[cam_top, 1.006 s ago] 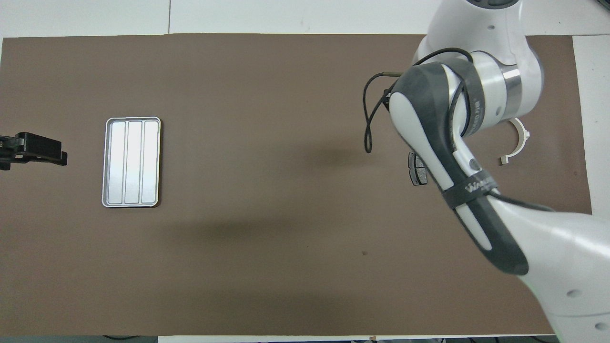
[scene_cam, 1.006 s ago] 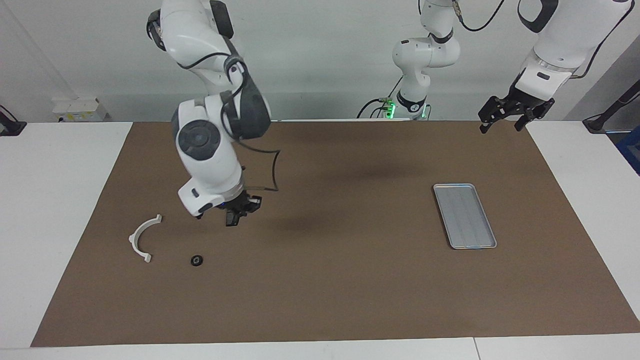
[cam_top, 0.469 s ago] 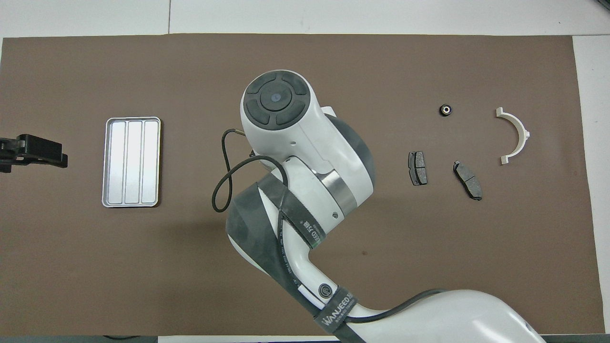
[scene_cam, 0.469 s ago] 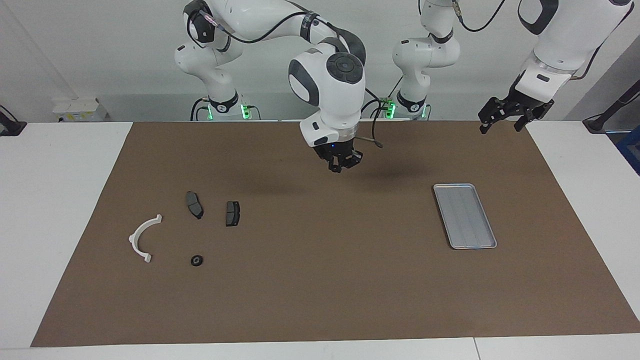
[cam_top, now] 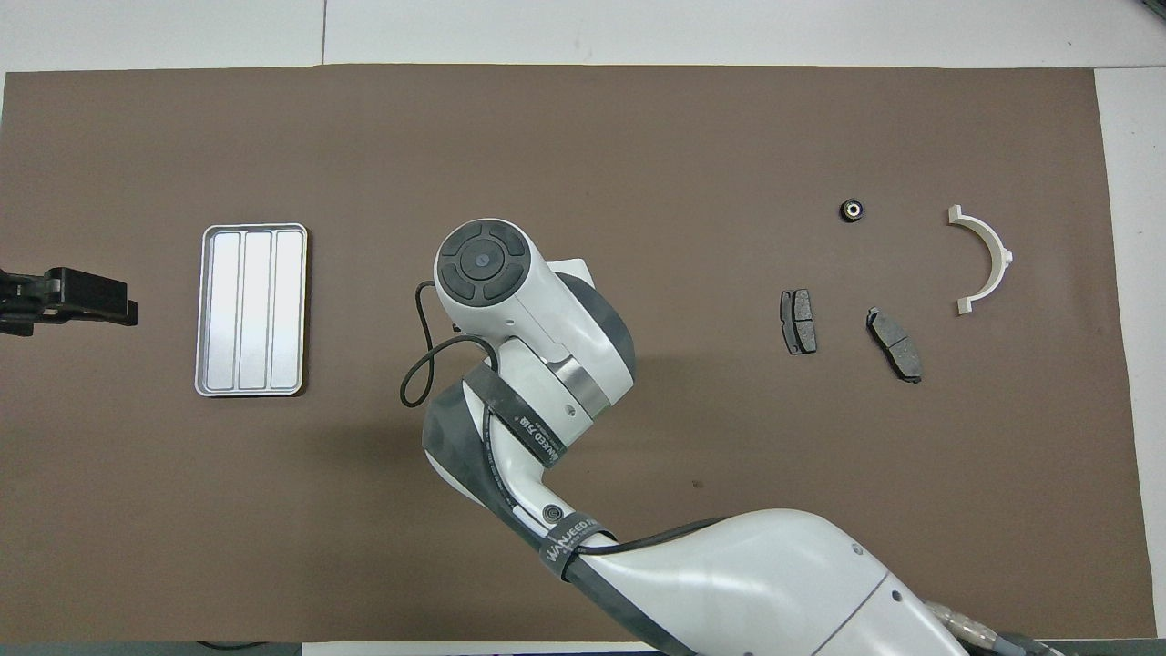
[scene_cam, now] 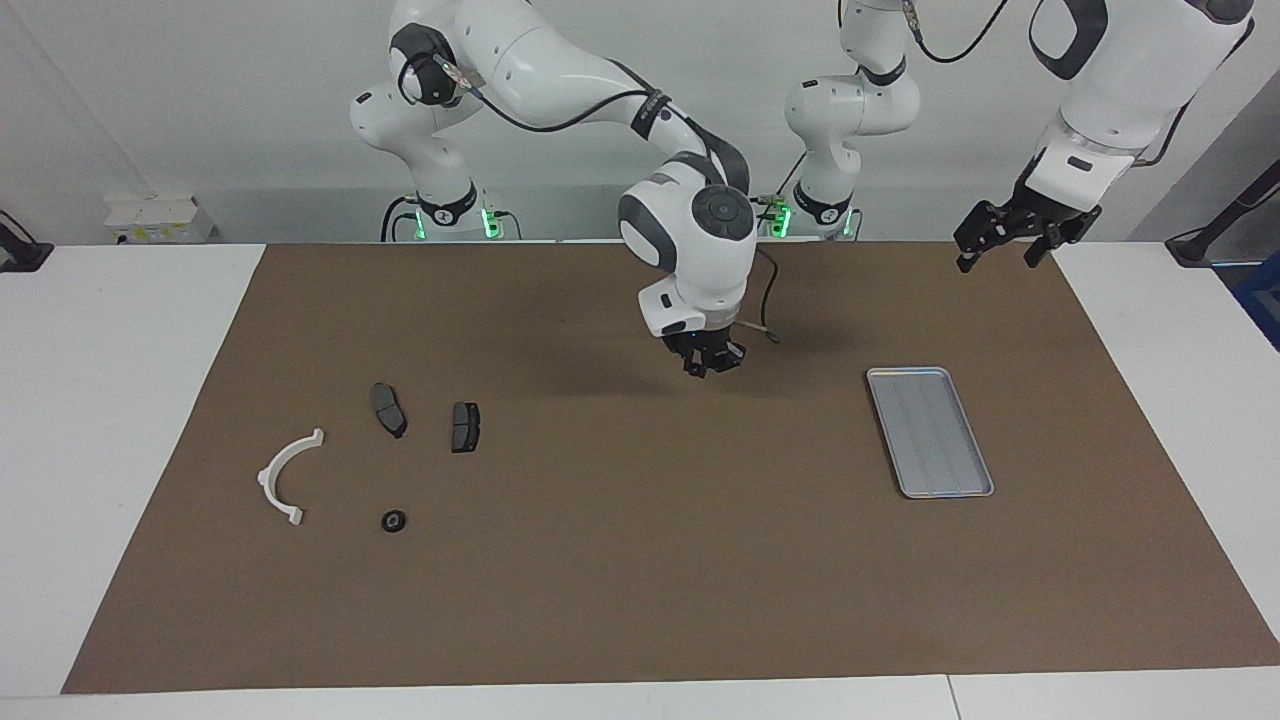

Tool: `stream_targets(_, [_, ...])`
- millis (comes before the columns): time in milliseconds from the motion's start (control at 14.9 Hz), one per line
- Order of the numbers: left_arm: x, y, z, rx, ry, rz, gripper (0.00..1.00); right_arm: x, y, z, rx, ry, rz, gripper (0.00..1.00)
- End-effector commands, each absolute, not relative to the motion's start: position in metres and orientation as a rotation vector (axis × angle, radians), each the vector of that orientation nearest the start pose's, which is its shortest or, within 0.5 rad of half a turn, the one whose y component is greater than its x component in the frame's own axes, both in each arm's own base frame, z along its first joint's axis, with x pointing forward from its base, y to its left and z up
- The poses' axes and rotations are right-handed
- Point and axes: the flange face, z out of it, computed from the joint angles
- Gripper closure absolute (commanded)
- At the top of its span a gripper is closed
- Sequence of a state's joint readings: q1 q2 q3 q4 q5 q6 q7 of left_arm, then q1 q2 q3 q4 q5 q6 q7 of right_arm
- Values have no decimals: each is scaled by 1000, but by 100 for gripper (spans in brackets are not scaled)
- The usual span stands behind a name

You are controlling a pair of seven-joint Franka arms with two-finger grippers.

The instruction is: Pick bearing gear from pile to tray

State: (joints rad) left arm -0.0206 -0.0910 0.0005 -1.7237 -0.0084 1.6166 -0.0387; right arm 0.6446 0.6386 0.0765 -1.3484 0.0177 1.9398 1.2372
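Observation:
The pile lies toward the right arm's end of the table: a white half-ring bracket [scene_cam: 266,480] [cam_top: 1000,255], two dark grey brake pads [scene_cam: 388,409] [scene_cam: 465,426] [cam_top: 798,321] [cam_top: 894,343] and one small black round piece [scene_cam: 394,521] [cam_top: 851,210]. The silver tray [scene_cam: 905,372] [cam_top: 253,226] lies toward the left arm's end with nothing in it. My right gripper [scene_cam: 708,362] hangs over the bare mat between pile and tray, closer to the tray. Whether it holds anything does not show, and its wrist hides it in the overhead view. My left gripper [scene_cam: 1000,245] [cam_top: 68,301] is open.
A brown mat [scene_cam: 640,580] covers most of the white table. The left arm waits above the mat's edge at its own end, beside the tray. The right arm's cable loop [cam_top: 414,364] hangs beside its wrist.
The right arm has left the pile and swung across the mat toward the tray, uncovering the two brake pads. In the last half second it went a little lower. The left arm barely moved.

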Motion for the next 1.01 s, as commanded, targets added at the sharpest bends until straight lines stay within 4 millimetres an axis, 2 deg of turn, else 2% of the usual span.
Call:
stream_targets(0, [512,-9,592,-3161,-38,-45,0,560,458,319,-3000,893,104,100])
stream_targets(201, [513,-9,580,-3161,-36,-55,0,556,456,300,-3017,906,129,100])
stream_targets(335, [514,-9,579,-3161,-36,-57,0,555,454,297,-3024,906,131,100])
stream_targets(536, [514,-9,574,-3161,-37,-55,0,546,451,278,-3027,898,115,100])
stream_targets(670, [512,-9,571,-3161,-44,-69,0,543,450,274,-3024,897,110,100])
stream_targets(737, [512,-9,569,-3161,-44,-65,0,544,449,274,-3030,901,118,70])
stream_targets(804, [512,-9,569,-3161,-44,-67,0,544,450,277,-3035,901,120,1])
stream_targets(872, [512,-9,569,-3161,-47,-67,0,546,446,283,-3055,911,138,0])
stream_targets(939, [512,-9,569,-3161,-47,-67,0,556,442,301,-3057,925,137,0])
